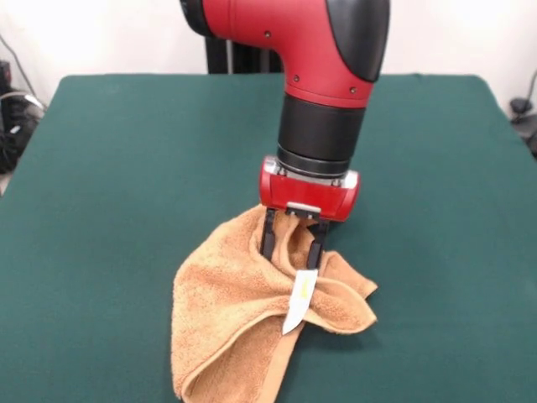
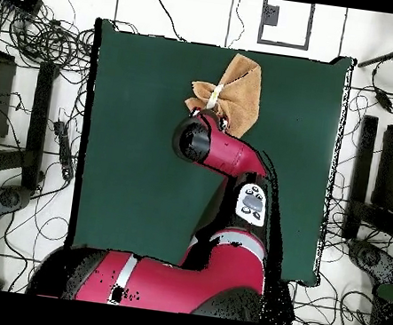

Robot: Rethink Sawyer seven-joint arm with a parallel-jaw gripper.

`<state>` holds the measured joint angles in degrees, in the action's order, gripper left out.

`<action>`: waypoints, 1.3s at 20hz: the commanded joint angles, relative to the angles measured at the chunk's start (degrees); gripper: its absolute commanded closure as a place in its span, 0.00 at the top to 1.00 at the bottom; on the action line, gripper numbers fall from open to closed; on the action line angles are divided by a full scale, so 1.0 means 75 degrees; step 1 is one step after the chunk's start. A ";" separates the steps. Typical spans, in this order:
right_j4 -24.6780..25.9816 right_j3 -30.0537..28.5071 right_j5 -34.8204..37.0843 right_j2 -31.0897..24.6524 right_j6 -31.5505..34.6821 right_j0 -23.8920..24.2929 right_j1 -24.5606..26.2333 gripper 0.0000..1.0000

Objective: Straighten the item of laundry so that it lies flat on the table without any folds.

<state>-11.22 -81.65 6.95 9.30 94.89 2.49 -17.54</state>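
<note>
The gripper (image 1: 293,246) is clenched on a raised fold of the orange-tan towel (image 1: 231,319), which trails crumpled from its fingers onto the green table (image 1: 126,185) near the front edge. The white tag (image 1: 299,302) hangs below the fingers. Cables (image 2: 38,32) litter the floor around the table.

Towel (image 1: 243,319) bunched on table (image 1: 109,185) — gripper (image 1: 292,246) directly above.

You'll find no readable text here: the white tag (image 1: 299,304) on the towel (image 1: 235,323) carries yellow print, but its characters are too small to make out.
</note>
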 commanded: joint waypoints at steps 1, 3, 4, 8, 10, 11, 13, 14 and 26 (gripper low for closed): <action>-0.0264 0.0228 0.1060 -0.0722 0.1218 -0.0197 0.0238 1.00; -0.0271 0.0308 0.1084 -0.0713 0.1232 -0.0208 0.0283 1.00; -0.0278 0.0321 0.1062 -0.0711 0.1256 -0.0221 0.0296 1.00; -0.0332 0.0418 0.1020 -0.0666 0.1360 -0.0296 0.0384 1.00; -0.0279 0.0575 0.1059 -0.0675 0.1239 -0.0220 0.0446 1.00; -0.0229 0.0720 0.1130 -0.0707 0.1111 -0.0136 0.0515 1.00; -0.0146 0.0988 0.1223 -0.0767 0.0902 0.0005 0.0672 1.00; -0.0112 0.1037 0.1204 -0.0789 0.0853 0.0054 0.0714 1.00; -0.0029 0.1130 0.1034 -0.0812 0.0960 0.0142 0.0850 1.00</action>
<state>-10.94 -73.77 9.14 9.28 94.89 3.00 -13.36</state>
